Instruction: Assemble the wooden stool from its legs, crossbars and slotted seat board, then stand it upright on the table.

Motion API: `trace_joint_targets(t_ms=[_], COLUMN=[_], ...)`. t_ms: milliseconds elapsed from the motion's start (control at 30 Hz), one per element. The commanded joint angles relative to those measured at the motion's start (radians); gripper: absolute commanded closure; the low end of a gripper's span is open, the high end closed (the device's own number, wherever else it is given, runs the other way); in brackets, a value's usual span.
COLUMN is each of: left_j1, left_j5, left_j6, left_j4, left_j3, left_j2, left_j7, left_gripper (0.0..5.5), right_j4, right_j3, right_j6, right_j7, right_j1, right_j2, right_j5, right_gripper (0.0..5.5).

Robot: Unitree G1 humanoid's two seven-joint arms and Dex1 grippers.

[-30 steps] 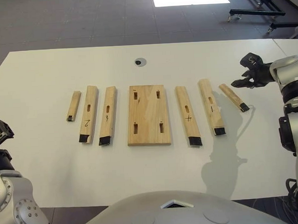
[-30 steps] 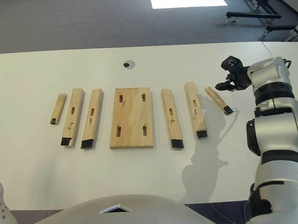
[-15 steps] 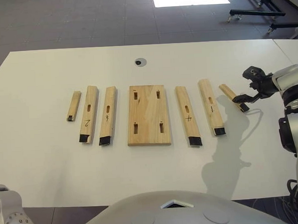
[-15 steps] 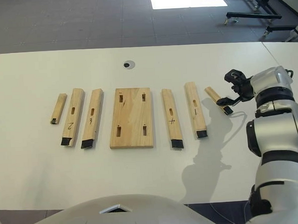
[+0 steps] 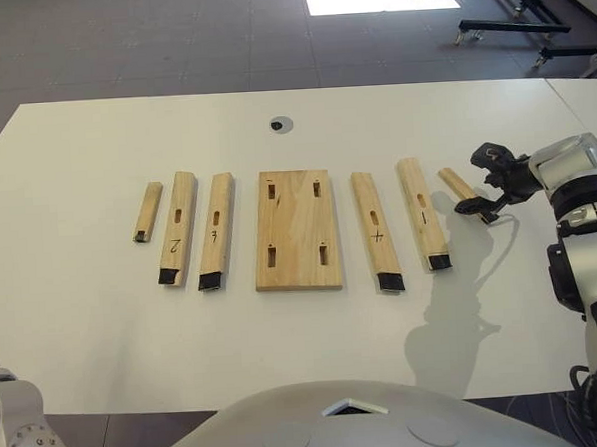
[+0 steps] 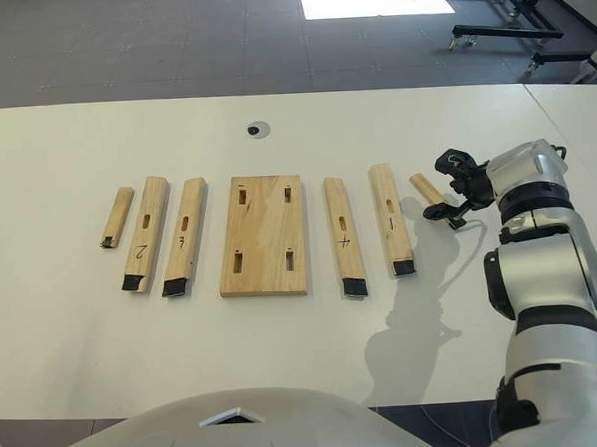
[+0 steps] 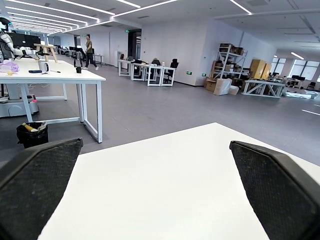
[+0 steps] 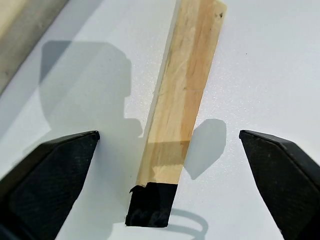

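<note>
Left gripper (image 7: 160, 195) hangs nearest the robot, low at the left side of the white table (image 5: 104, 324), its jaws spread wide with nothing between them but bare tabletop.

Farther out, seven wooden pieces lie flat in one row across the table, all apart from each other. The slotted seat board (image 5: 297, 228) is in the middle, with four small slots near its corners. To its left lie the inner left leg (image 5: 216, 229), the outer left leg (image 5: 177, 226) and then the short left crossbar (image 5: 149, 210). To its right lie the inner right leg (image 5: 377, 229), the outer right leg (image 5: 422, 211) and the short right crossbar (image 8: 182, 95), which is angled a little against the row. Each leg has one slot and a pen mark, and each piece but the seat board has a dark end toward the robot.

Right gripper (image 5: 477, 181) is down at the right crossbar, jaws parted and straddling its dark near end, one on each side, neither touching the wood.

Beyond the row a round grommet (image 5: 281, 124) sits in the table. Past the far edge, wheeled frames (image 5: 513, 17) stand on the grey floor.
</note>
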Motion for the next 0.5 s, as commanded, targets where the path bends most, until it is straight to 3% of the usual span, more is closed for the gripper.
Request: trace_joint_targets(t_ms=[33,500], left_j1=[-0.002,-0.018], left_j5=[0.002,0.011], left_j6=[-0.001,0.005], left_j4=[0.005,0.014], left_j3=[-0.009,-0.025], left_j2=[0.009,0.028], left_j7=[0.003,0.002], left_gripper=[0.10,0.10], right_j4=[-0.009,-0.036], right_j3=[0.008,0.016], right_j6=[0.010,0.004], right_j7=[-0.023,-0.062], right_j1=[0.055,0.102], right_j2=[0.015,0.031], right_j5=[-0.007,-0.009], right_gripper=[1.15,3.26])
